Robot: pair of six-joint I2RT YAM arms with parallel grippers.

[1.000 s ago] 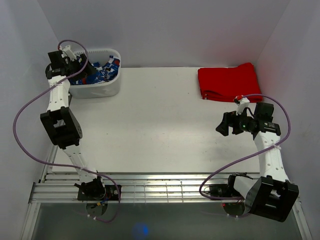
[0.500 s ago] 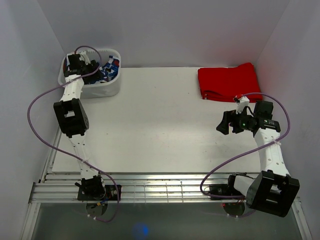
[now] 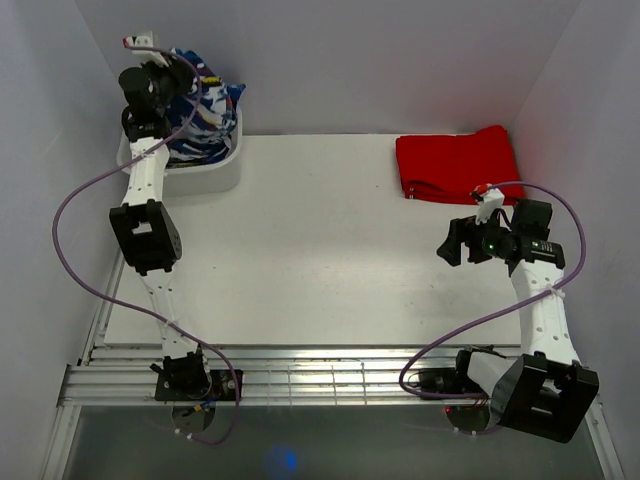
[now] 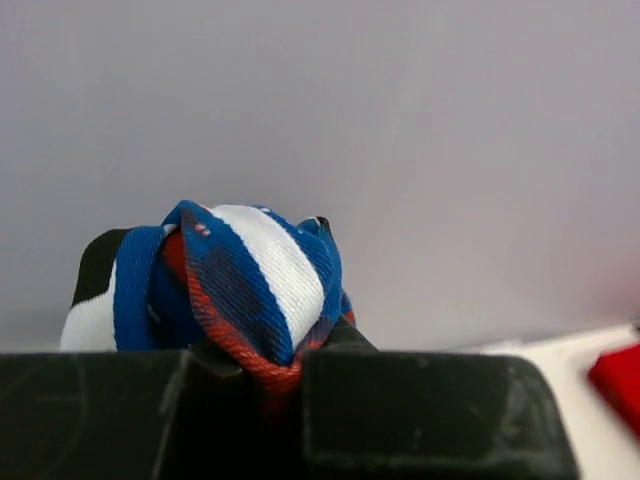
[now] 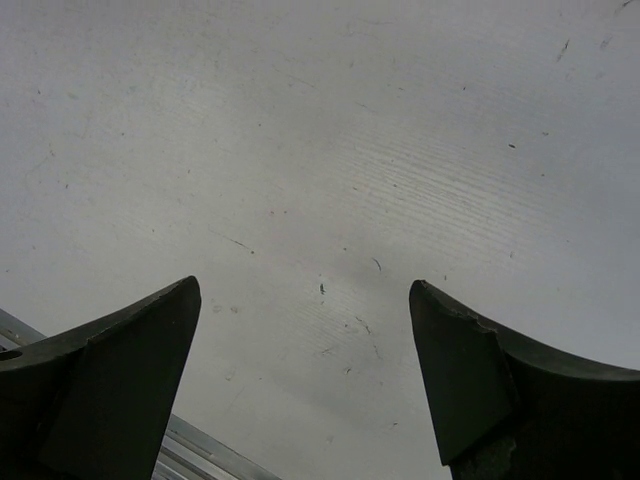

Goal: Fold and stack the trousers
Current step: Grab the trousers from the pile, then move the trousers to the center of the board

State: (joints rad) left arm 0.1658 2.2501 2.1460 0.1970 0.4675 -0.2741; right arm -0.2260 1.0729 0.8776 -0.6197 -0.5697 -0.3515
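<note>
Two grippers, one busy. Your right gripper hangs wide open and empty over the table. Far left, your left gripper is pinched on the trousers, which dangle straight down into the basket. Bare table lies to their right, toward you.

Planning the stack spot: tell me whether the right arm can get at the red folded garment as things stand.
Probably yes. The red folded garment lies just beyond the open, empty right gripper, with only bare table between; the gripper points away, so it would need to turn.
</note>
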